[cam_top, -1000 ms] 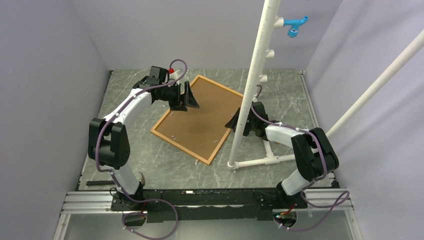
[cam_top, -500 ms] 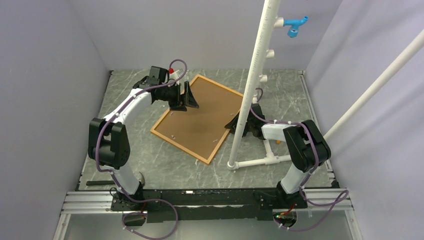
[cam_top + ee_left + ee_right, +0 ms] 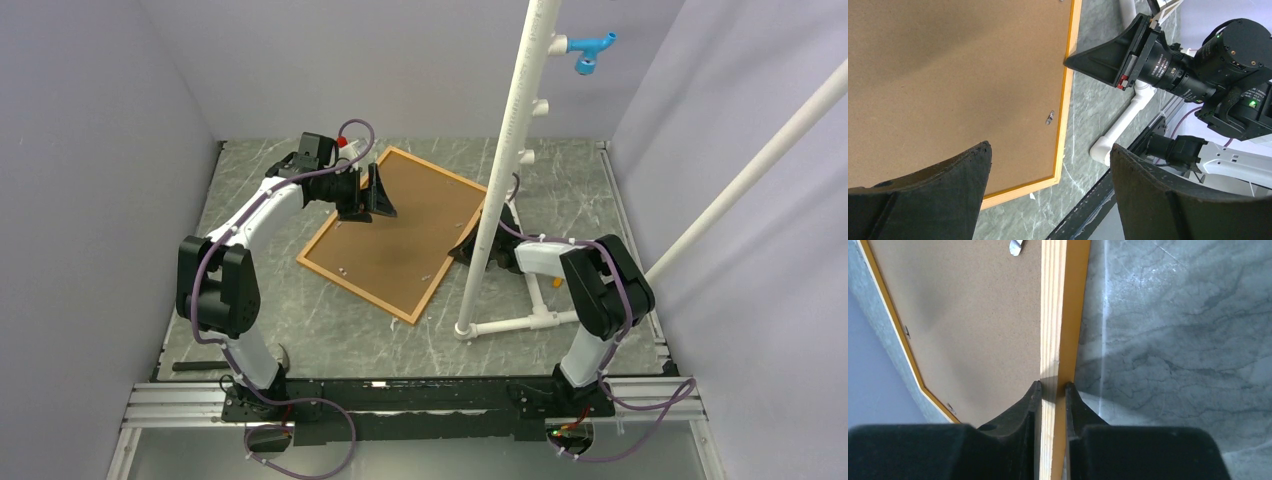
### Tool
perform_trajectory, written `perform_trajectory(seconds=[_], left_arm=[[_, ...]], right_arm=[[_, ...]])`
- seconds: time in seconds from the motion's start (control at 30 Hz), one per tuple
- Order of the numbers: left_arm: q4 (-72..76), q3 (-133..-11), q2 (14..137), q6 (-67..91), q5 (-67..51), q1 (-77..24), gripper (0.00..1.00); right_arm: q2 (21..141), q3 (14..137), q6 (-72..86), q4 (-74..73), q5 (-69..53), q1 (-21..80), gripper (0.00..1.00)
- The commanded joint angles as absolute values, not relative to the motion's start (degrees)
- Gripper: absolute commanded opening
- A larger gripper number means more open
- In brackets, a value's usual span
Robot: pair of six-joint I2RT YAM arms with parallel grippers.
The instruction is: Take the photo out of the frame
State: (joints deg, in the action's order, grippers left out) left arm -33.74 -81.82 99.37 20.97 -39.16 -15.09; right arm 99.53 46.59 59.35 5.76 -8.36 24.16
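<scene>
The orange frame (image 3: 354, 291) lies face down on the marble table, with its brown backing board (image 3: 400, 235) on top. The photo is hidden under the board. My right gripper (image 3: 463, 250) is shut on the frame's right edge. In the right wrist view its jaws (image 3: 1053, 386) pinch the pale wood and orange rim (image 3: 1068, 315), and that edge rests on the table. My left gripper (image 3: 384, 201) is open and empty above the board's far left part. Its fingers (image 3: 943, 190) hover over the board (image 3: 948, 75) in the left wrist view.
A tall white PVC pipe stand (image 3: 505, 170) rises just right of the frame. Its base (image 3: 520, 322) lies on the table beside my right arm, and a blue fitting (image 3: 590, 52) sits near its top. Small metal tabs (image 3: 1049, 117) hold the board. Grey walls enclose the table.
My right arm has folded in closer. The frame has slid a little to the left. My left arm has not moved.
</scene>
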Motion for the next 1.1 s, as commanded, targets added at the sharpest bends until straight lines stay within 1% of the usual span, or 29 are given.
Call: perform_trajectory(seconds=[0.0, 0.03, 0.07, 0.17, 0.37, 0.47, 0.57, 0.67, 0.77, 0.97, 1.0, 1.03, 1.07], left_arm=[[-33.5, -83.1, 97.1, 18.9, -38.6, -15.4, 0.89], [-33.6, -83.2, 97.1, 18.8, -38.5, -15.4, 0.89], [-33.5, -83.2, 97.0, 18.7, -38.4, -15.4, 0.9], [-32.9, -82.6, 96.9, 18.3, -37.8, -15.5, 0.91], [-33.5, -81.8, 96.1, 16.9, -33.9, -17.7, 0.89], [-36.0, -82.5, 95.8, 14.9, -28.4, -20.7, 0.89], [-38.6, -83.2, 95.1, 13.4, -20.5, -25.2, 0.89], [-38.6, -81.6, 93.5, 14.2, -16.1, -28.8, 0.89], [-36.0, -76.5, 90.9, 16.6, -15.4, -30.9, 0.89], [-28.9, -60.6, 81.3, 22.8, -15.3, -33.5, 0.88], [-27.8, -58.4, 79.3, 23.7, -15.2, -33.8, 0.89], [-27.2, -56.1, 77.3, 24.5, -15.2, -34.0, 0.89], [-26.7, -54.2, 75.4, 25.3, -15.4, -34.2, 0.89]], right_arm=[[102.7, 48.4, 57.8, 1.4, -6.1, 25.3, 0.08], [102.9, 49.2, 57.3, 0.6, -5.9, 25.6, 0.02], [102.8, 49.7, 57.1, 0.3, -5.7, 25.8, 0.0], [102.0, 50.5, 56.6, 0.3, -6.7, 26.1, 0.0], [100.9, 55.0, 57.0, -4.2, -9.0, 26.6, 0.0], [99.3, 55.6, 57.8, -5.1, -8.3, 27.0, 0.0], [97.2, 55.5, 58.6, -6.0, -7.5, 27.2, 0.0], [96.2, 56.4, 58.4, -8.3, -6.8, 27.3, 0.0], [94.9, 55.8, 58.6, -8.5, -5.8, 27.3, 0.0], [96.0, 57.1, 54.9, -8.7, -7.3, 27.3, 0.0], [96.6, 58.0, 54.1, -9.4, -7.7, 27.3, 0.08], [97.3, 58.6, 53.5, -9.9, -7.9, 27.3, 0.22], [97.8, 59.0, 53.3, -10.2, -8.1, 27.3, 0.32]])
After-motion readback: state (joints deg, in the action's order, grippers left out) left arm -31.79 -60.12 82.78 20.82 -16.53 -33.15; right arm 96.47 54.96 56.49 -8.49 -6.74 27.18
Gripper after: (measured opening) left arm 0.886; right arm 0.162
